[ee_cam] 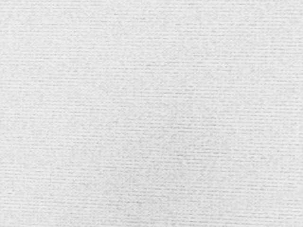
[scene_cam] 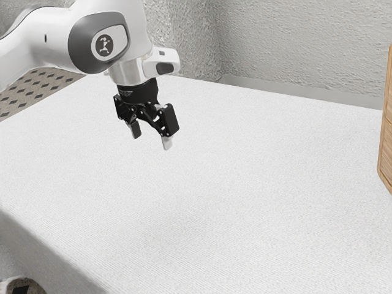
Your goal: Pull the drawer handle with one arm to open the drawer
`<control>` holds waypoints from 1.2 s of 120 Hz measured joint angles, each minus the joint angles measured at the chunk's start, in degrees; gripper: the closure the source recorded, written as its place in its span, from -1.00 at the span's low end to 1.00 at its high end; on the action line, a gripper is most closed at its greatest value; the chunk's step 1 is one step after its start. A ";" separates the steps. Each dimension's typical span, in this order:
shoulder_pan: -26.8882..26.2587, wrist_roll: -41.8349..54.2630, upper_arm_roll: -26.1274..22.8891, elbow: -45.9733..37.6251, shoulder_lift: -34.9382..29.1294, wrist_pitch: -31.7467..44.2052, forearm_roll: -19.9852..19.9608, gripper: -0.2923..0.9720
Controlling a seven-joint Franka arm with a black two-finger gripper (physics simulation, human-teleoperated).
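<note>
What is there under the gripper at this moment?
Under the gripper is the white table, with a faint shadow on it. The gripper is open and holds nothing, so nothing there is covered.

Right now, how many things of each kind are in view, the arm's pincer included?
White textured table: 1
Brown wooden cabinet, at the exterior view's right edge: 1
Black two-finger pincer, open above the table: 1
Total: 3
</note>
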 joint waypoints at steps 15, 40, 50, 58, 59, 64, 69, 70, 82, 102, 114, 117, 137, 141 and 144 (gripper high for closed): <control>-0.08 0.16 -0.04 0.00 0.02 -0.04 0.01 -0.54; 0.76 -4.04 -2.63 3.17 -7.05 2.31 -5.31 -0.54; 0.65 -7.63 -4.84 3.14 -1.32 8.34 -7.62 -0.54; -4.65 -10.17 -5.38 3.06 2.13 13.84 -9.26 -0.54; -5.23 -10.46 -5.42 3.05 2.43 14.52 -9.50 -0.54; -7.04 -11.88 -5.55 2.98 3.42 17.62 -10.86 -0.53; -7.57 -13.19 -5.59 2.69 3.89 20.61 -12.42 -0.53; -7.61 -13.44 -5.60 2.60 3.96 21.24 -12.68 -0.53; -8.13 -16.23 -5.58 2.16 4.17 27.68 -16.46 -0.54; -11.41 -19.19 -4.97 -7.56 1.54 41.41 -29.74 -0.54; -11.51 -20.12 -5.26 -7.64 1.54 47.02 -36.57 -0.53; -11.60 -20.32 -5.30 -7.36 2.43 48.08 -37.58 -0.53; -11.91 -21.48 -5.29 -0.52 8.40 49.34 -28.61 -0.53; -12.10 -21.67 -5.44 0.12 8.57 48.81 -24.20 -0.53; -12.26 -21.80 -5.50 0.40 8.63 48.50 -21.69 -0.53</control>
